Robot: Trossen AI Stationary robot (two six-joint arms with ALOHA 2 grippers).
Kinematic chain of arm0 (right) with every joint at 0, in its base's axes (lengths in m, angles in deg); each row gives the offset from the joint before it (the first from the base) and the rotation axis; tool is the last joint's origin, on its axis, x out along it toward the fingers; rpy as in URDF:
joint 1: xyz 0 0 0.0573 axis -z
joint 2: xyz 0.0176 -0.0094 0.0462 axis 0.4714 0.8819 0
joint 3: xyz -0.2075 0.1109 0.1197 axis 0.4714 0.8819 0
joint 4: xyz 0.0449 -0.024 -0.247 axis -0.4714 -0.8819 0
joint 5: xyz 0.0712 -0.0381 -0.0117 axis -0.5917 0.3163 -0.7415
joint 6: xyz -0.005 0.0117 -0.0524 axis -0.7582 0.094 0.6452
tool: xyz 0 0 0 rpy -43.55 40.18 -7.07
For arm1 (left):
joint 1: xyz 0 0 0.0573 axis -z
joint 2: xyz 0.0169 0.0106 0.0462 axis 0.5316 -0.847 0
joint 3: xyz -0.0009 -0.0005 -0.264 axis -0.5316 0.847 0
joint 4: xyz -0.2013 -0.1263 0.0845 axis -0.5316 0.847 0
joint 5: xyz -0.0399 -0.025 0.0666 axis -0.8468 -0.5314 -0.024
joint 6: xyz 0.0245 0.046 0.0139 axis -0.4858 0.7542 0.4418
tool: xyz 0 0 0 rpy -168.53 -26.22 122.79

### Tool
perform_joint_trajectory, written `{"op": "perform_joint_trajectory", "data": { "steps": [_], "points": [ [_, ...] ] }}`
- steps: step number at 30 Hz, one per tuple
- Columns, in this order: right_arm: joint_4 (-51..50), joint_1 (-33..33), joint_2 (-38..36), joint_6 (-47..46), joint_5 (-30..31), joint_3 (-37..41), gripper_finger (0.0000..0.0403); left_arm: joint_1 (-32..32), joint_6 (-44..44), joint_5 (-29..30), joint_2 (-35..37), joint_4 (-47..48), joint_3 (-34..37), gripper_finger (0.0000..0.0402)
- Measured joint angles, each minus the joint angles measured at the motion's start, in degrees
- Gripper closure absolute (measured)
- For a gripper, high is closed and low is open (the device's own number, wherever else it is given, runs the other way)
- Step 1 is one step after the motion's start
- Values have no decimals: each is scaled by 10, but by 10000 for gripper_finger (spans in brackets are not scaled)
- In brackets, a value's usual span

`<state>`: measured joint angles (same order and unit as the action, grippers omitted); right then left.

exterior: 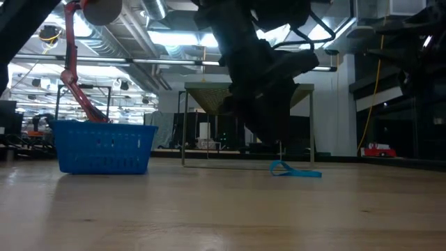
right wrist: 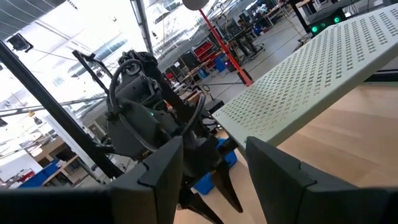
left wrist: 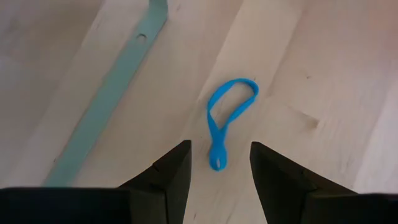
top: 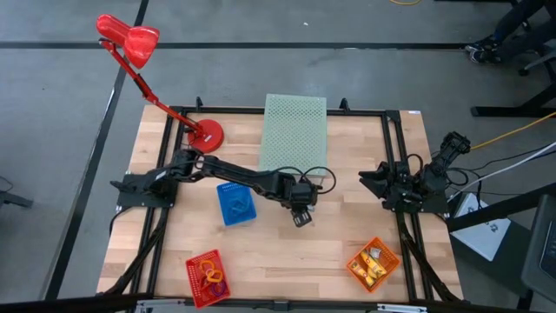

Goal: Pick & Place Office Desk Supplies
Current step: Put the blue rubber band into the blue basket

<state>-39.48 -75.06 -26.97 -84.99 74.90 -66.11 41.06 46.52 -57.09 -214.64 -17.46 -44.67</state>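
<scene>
Left gripper (left wrist: 217, 171) is hovering at centre frame of the high view, fingers parted and holding nothing, straddling the near end of a blue rubber band (left wrist: 227, 118) lying on the table (top: 287, 252). Right gripper (right wrist: 211, 168) is waiting at right, fingers parted, empty. No legible writing.

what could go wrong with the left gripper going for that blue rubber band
The blue rubber band lies flat on the table, so the open left gripper may close above it or only pinch the thin twisted end, which might slip out. The band also sits close to the green stand; a skewed descent could knock a finger against the stand edge.
</scene>
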Motion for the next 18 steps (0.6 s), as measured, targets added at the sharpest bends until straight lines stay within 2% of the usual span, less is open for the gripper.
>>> {"op": "perform_joint_trajectory", "data": {
  "steps": [7, 18],
  "points": [
    [-4, 0, 0, 0, 0, 0, 225, 0, -2, -23, -16, 4, 0, 242],
    [-5, 0, 0, -2, 2, 0, 225, 12, -47, -13, -40, -28, 0, 242]
  ]
}}
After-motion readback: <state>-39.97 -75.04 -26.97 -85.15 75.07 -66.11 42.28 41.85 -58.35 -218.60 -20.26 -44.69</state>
